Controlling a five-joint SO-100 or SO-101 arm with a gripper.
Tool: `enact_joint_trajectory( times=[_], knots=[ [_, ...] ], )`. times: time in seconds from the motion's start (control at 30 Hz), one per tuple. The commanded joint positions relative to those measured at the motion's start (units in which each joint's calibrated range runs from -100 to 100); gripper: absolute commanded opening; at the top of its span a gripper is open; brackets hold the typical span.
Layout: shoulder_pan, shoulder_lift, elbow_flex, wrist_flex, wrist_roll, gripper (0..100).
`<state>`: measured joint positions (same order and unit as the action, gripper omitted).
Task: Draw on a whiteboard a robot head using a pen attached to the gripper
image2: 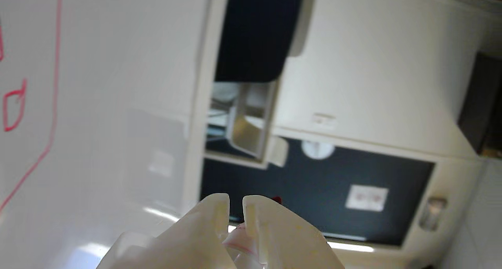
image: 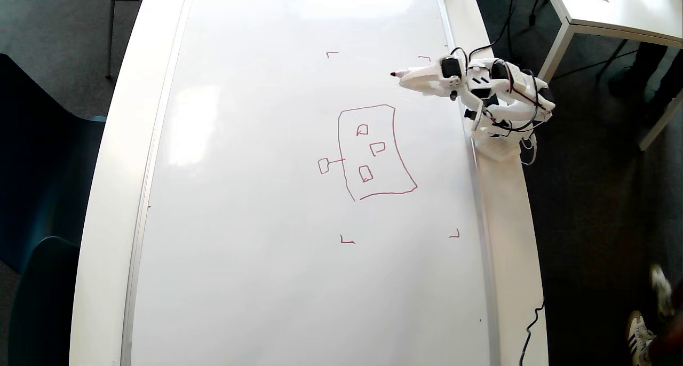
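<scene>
The whiteboard (image: 256, 195) (image2: 110, 84) fills most of the overhead view. The robot head (image: 394, 121) is drawn on it in red: a tall wobbly box holding three small squares, with a stalked square on its left. Part of its outline (image2: 57, 65) shows at the left of the wrist view. My white gripper (image: 406, 80) (image2: 235, 200) is shut on the pen (image: 399, 73) (image2: 240, 241). The pen's red tip points left, above the box's upper right corner and clear of the lines. The tip is well above the board, not touching it.
Small red corner marks (image: 347, 241) (image: 454, 235) (image: 332, 53) frame the drawing. The arm's base (image: 499, 136) sits on the white table's right strip (image: 512, 238). Another white table (image: 613, 8) stands at top right, dark chairs (image: 42, 195) at left, and a shoe (image: 637, 336) at bottom right.
</scene>
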<state>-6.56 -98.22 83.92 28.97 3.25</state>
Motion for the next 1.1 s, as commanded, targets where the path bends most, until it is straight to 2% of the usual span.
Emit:
enact_joint_trajectory(
  times=[0.0,0.07,0.2,0.27,0.5,0.7,0.87,1.07],
  knots=[
    [0.5,-0.7,2.6,-15.6,1.0,1],
    [0.5,-0.7,6.3,-25.7,3.0,1],
    [0.6,-0.7,11.5,-39.0,5.7,1],
    [0.6,-0.5,15.4,-50.0,7.5,1],
    [-0.2,-0.6,15.4,-66.2,7.8,1],
    [-3.7,-0.6,15.4,-87.7,7.6,1],
    [-8.4,-0.6,15.4,-100.8,7.8,1],
    [-13.6,-0.6,15.4,-110.6,7.6,1]
  ],
)
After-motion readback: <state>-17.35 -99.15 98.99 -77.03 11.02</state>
